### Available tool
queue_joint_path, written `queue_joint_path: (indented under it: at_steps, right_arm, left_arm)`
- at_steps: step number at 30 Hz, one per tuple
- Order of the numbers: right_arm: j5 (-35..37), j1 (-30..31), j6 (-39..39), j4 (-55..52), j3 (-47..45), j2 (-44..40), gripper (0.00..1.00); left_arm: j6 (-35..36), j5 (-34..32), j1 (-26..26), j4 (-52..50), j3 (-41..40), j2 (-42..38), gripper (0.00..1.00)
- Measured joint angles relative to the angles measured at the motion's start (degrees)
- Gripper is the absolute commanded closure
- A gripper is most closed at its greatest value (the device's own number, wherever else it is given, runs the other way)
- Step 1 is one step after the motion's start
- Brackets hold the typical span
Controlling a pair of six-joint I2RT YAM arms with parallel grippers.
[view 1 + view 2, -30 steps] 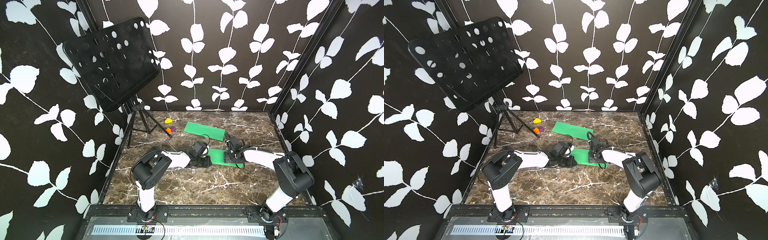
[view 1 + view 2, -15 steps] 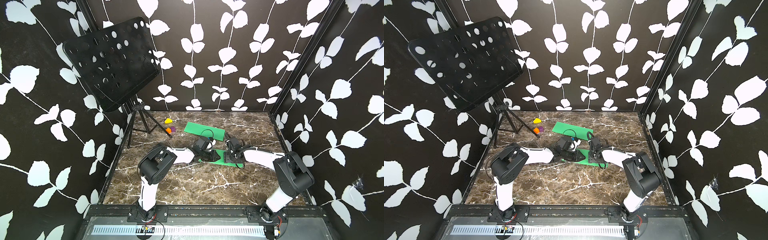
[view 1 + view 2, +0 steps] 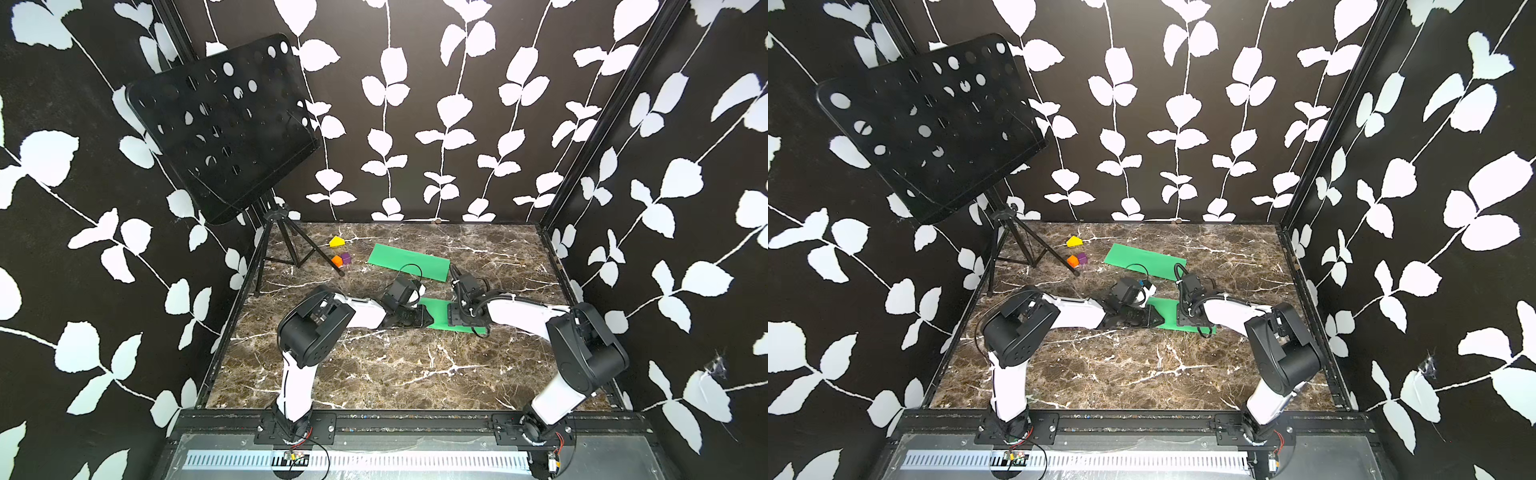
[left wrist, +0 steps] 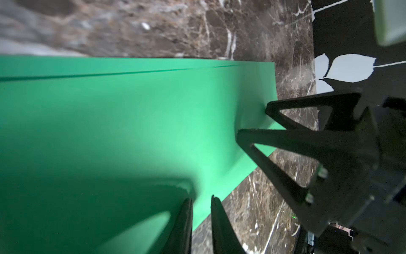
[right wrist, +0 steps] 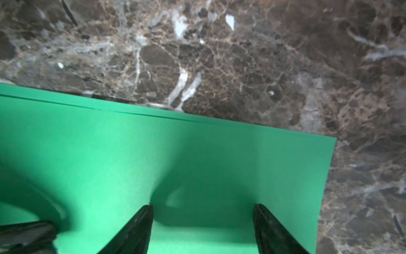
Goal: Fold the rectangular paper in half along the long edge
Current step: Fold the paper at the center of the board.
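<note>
Near the marble table's centre lies the green paper, doubled over. At its 9 o'clock end the left gripper has jaws barely parted; at 3 o'clock the right gripper, spread wide, rests its tips on it.

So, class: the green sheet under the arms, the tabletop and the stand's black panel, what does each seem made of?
Green sheet: thin matte paper or light card; it curves softly, two layers at its edge. Tabletop: brown marble or marble-look laminate; white veins, slight sheen. Black panel: probably painted sheet metal; thin, rigid, round punched holes.
</note>
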Motion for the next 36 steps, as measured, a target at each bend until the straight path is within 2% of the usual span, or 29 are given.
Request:
queue_joint_path:
  at_steps: [19,28,36]
  right_arm:
    - [0.0,0.0,0.0,-0.6,0.5,0.4,0.28]
    - [0.0,0.0,0.0,-0.6,0.5,0.4,0.28]
    - [0.0,0.0,0.0,-0.7,0.6,0.4,0.28]
  left_arm:
    - [2.6,-2.3,5.9,-0.4,-9.6,-7.8,0.8]
    - [3.4,-2.3,8.0,-1.4,-10.5,-8.9,0.8]
    - [4.3,-3.5,10.1,-1.7,-14.7,-12.5,0.8]
